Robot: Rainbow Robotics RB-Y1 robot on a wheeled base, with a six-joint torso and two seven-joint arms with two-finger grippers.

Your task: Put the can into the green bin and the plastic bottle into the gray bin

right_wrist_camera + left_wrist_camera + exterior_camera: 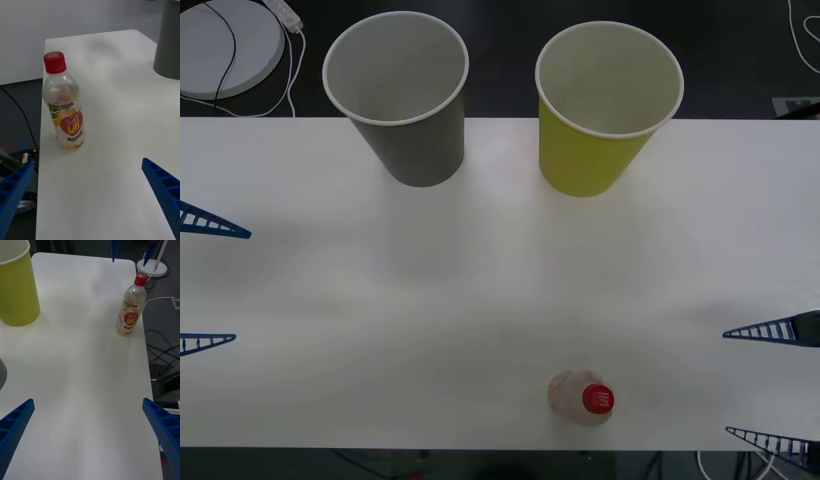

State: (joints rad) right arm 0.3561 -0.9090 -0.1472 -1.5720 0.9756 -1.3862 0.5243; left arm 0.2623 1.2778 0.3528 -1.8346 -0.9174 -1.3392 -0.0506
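Front view: bottle [582,397] stands at the desk's near edge. I'd close my spread, empty right claw [765,385] around its body squarely, then carry it to the gray bin [400,95] at the far edge.

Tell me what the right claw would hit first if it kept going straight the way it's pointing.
Probably the bottle. The open right claw points across the table toward the left claw. The bottle stands in that line, near the table's front edge, though depth is hard to judge.
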